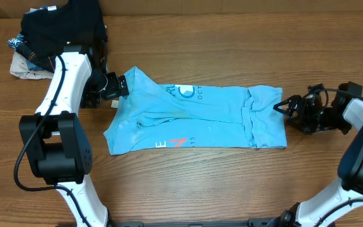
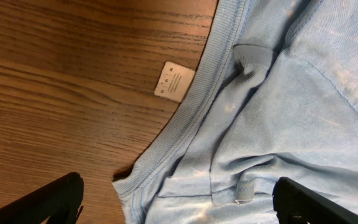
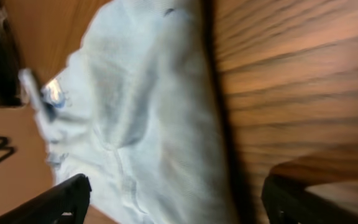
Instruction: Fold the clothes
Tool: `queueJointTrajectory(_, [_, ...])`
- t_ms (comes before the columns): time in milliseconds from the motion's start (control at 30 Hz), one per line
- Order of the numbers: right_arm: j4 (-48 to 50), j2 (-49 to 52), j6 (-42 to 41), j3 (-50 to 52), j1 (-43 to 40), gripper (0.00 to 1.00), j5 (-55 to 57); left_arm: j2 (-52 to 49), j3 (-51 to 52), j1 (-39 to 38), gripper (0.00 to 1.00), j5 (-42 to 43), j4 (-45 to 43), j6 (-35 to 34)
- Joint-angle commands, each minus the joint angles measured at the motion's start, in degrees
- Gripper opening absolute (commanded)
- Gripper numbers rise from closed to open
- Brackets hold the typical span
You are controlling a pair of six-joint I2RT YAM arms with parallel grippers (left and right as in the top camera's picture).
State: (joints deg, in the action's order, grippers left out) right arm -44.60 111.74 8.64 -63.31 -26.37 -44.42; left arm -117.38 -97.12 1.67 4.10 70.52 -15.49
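Observation:
The light sky-blue T-shirt [image 1: 197,116] lies partly folded across the middle of the wooden table, with white print near its top and red and white lettering near its front edge. My left gripper [image 1: 120,87] is open at the shirt's upper left corner; the left wrist view shows its fingers either side of the ribbed collar [image 2: 197,106] and a white label [image 2: 174,81]. My right gripper [image 1: 285,106] is open at the shirt's right edge; the right wrist view shows pale blue cloth [image 3: 142,124] between its fingers [image 3: 173,202].
A pile of black and dark folded garments [image 1: 62,28] sits at the back left, with a pale cloth [image 1: 27,66] under it. The table's wooden surface [image 1: 232,183] runs along the front.

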Motion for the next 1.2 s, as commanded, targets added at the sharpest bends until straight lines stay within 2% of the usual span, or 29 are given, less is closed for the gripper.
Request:
queueJointTrajectory(0, [-0.26,6.25,0.79,2.29,0.42,0.73,3.76,-0.26,-0.48,-0.37,1.0,0.42,-0.07,0.04])
queueJointTrajectory(67, [-0.46,6.8,0.57,2.29,0.42,0.54,3.85,-0.26,-0.46,-0.37,1.0,0.42,-0.04,0.04])
queueJointTrajectory(133, [-0.61,6.8,0.57,2.29,0.42,0.41,3.85,-0.26,-0.48,-0.37,1.0,0.42,-0.04,0.04])
queueJointTrajectory(400, [-0.68,6.8,0.11,2.03,0.35,0.06,3.85,-0.26,-0.46,-0.66,1.0,0.42,-0.07,0.04])
queueJointTrajectory(667, [-3.91,5.99,-9.6,-3.89,-2.32,0.04,12.26,-0.26,-0.46,-0.63,1.0,0.39,0.17,0.07])
queueJointTrajectory(900, [-8.35,1.88,-12.0,-8.04,-2.58,0.04,20.24,-0.26,-0.46,-0.66,1.0,0.42,-0.37,0.04])
queueJointTrajectory(1167, [-9.38,-4.33,-15.15,-8.07,-1.9,0.04,24.02,-0.26,-0.46,-0.63,1.0,0.42,-0.55,0.04])
